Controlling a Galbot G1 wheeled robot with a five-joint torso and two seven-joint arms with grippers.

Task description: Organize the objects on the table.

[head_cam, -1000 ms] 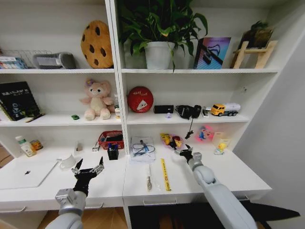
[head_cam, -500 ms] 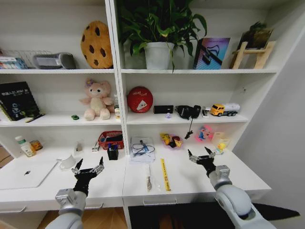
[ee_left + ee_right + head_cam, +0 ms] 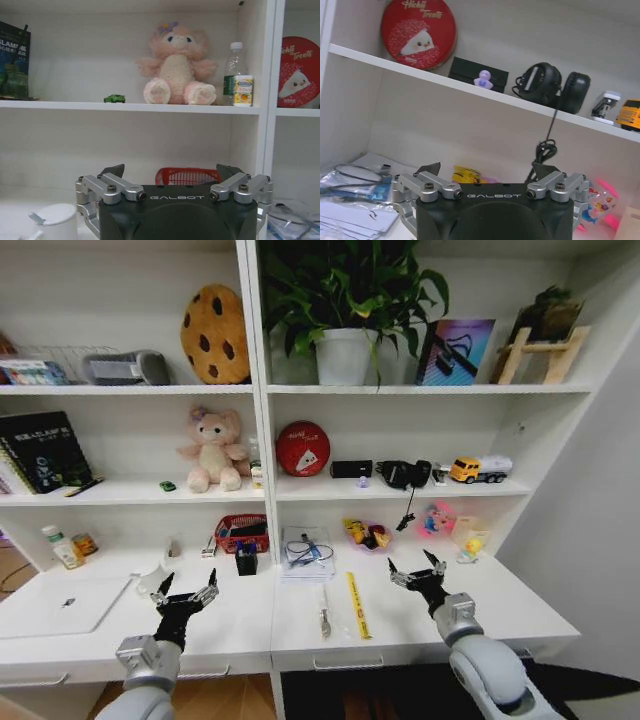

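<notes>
The right pincer (image 3: 418, 571) has drawn back slightly, spread wide and empty, like the left pincer (image 3: 184, 592).

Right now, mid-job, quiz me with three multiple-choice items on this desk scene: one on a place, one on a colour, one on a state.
1. Where does the yellow ruler lie?
A. on the table
B. on a shelf
C. in the red basket

2. What colour is the toy car beside the teddy bear?
A. red
B. green
C. blue

3. How is the right pincer?
A. shut on a pen
B. shut, empty
C. open, empty

Answers:
1. A, it lies flat on the white top.
2. B, plainly green.
3. C, fingers spread, holding nothing.
</notes>
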